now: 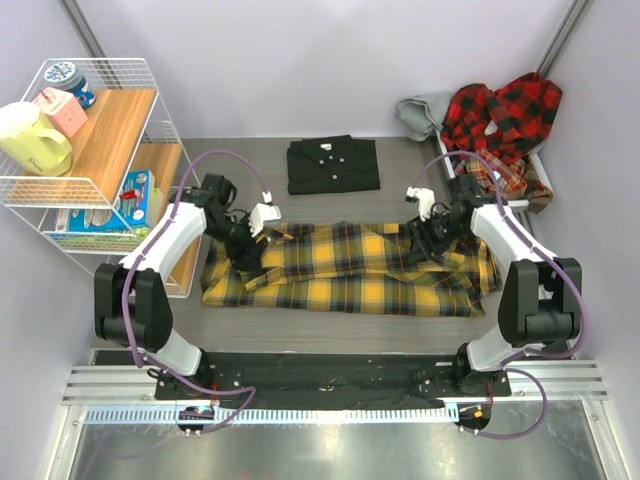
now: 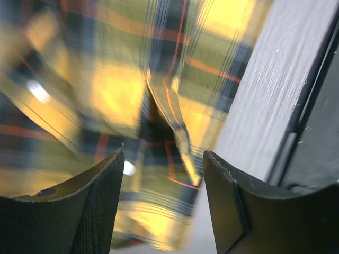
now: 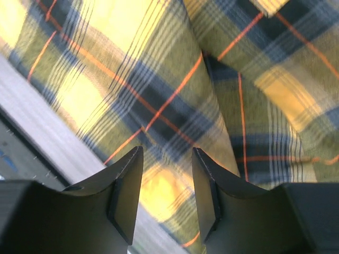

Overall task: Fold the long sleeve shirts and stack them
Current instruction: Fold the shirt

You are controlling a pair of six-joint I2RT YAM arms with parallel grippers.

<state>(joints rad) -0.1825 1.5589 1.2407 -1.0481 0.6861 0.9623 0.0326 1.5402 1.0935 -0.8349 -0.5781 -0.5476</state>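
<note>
The grey table [image 1: 300,335] carries the yellow-and-black plaid flannel shirt [image 1: 350,268] at its middle, long axis running left to right. A heap of red-and-black plaid shirts [image 1: 505,112] lies far right, and a folded plain black shirt [image 1: 333,165] at the far middle. The left gripper [image 2: 161,159] is over the flannel's left end and the right gripper [image 3: 167,153] over its right end, each about equally near. Both have their fingers apart. A raised fold seems to sit between the left ones, though blur hides any contact.

Left pincer [image 2: 164,153], fingers apart, above blurred yellow-and-black plaid shirt [image 2: 106,90] beside grey table [image 2: 267,106].
</note>
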